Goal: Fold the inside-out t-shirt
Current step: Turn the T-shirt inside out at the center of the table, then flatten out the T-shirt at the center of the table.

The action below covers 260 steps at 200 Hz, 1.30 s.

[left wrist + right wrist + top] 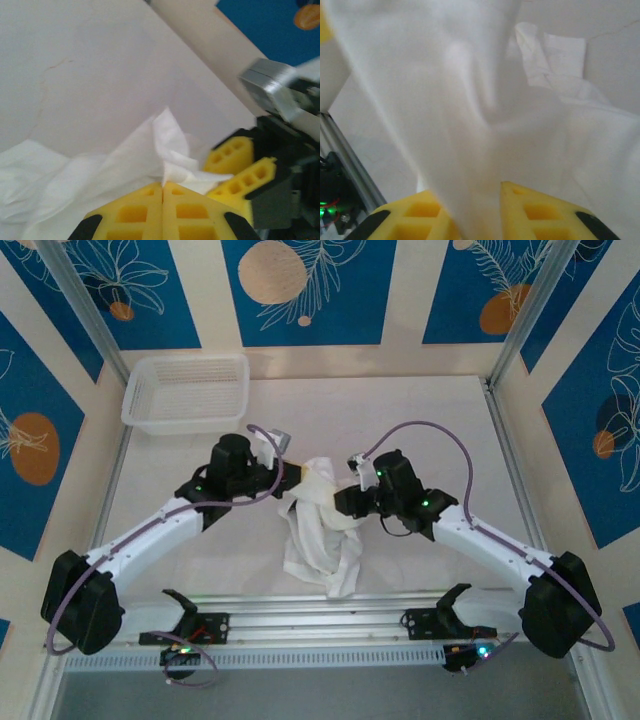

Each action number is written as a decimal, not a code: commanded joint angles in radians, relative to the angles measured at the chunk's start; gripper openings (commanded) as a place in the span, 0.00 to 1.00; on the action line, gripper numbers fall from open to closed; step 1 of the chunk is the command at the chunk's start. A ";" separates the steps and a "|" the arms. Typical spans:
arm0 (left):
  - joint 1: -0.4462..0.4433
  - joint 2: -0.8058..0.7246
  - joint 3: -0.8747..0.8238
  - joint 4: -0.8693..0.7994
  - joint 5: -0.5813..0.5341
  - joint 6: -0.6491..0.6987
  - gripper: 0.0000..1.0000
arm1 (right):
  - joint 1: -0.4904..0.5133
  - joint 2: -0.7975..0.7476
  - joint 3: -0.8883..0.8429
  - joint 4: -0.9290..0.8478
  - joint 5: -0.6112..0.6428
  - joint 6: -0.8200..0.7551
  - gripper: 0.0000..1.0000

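As left gripper (162,187) pinches t-shirt (318,540), right (470,195) (also) grips.

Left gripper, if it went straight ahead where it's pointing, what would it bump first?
The t-shirt: the left gripper pinches a fold at its tips. Beyond that, probably bare table, with the right gripper just off to one side.

back left: basket (187,392) blocked my way there
middle: bunched t-shirt (318,540) hogged the space
back right: table (440,430) was wide open, easy pass
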 commanded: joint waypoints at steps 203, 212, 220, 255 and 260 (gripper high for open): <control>0.082 -0.530 -0.163 -0.249 -0.452 -0.095 0.52 | 0.095 0.489 0.676 -0.391 -0.141 -0.475 0.49; 0.082 -0.533 -0.142 -0.307 -0.476 -0.095 0.52 | 0.095 0.541 0.742 -0.443 -0.139 -0.450 0.46; 0.082 -0.529 -0.128 -0.349 -0.490 -0.098 0.52 | 0.095 0.588 0.806 -0.489 -0.121 -0.413 0.41; 0.082 -0.512 -0.118 -0.396 -0.494 -0.113 0.52 | 0.105 0.708 0.974 -0.637 -0.071 -0.342 0.36; 0.082 -0.510 -0.119 -0.396 -0.493 -0.114 0.53 | 0.111 0.713 0.985 -0.646 -0.074 -0.342 0.38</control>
